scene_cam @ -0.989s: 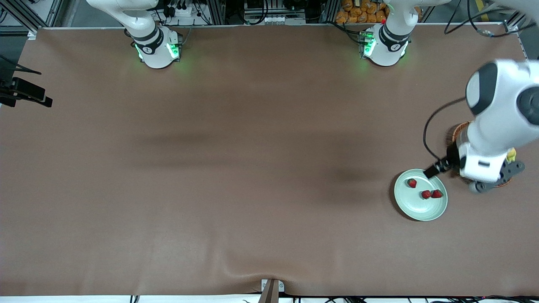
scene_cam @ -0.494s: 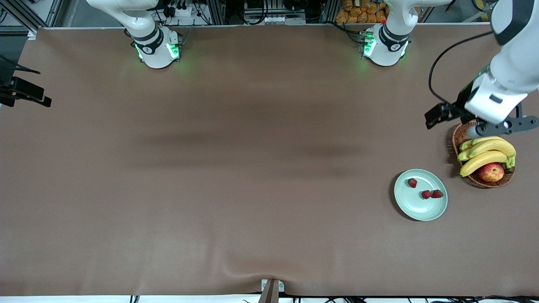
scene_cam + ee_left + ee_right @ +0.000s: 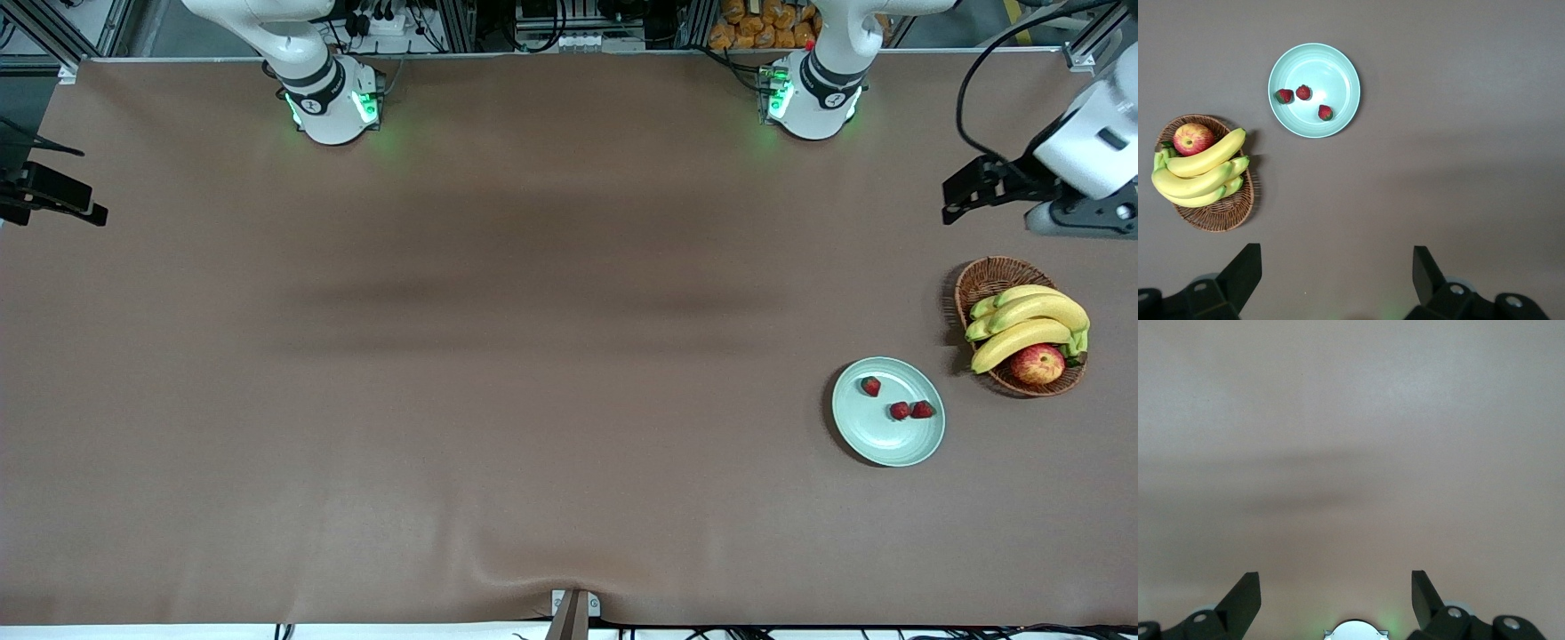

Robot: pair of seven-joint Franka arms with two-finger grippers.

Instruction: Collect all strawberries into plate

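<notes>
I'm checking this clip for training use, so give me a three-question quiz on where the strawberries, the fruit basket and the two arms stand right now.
1. True or false: all three strawberries lie on the plate.
2. Multiple choice: what shares the wicker basket with the bananas? A) an apple B) an orange C) a strawberry
3. Fill in: the left gripper hangs above the table with its jaws ____.

Key:
1. True; two lie side by side and one lies apart.
2. A, the apple.
3. Open; the right gripper is open too, over bare table.

Three strawberries (image 3: 900,410) on mint plate (image 3: 876,436)
</notes>
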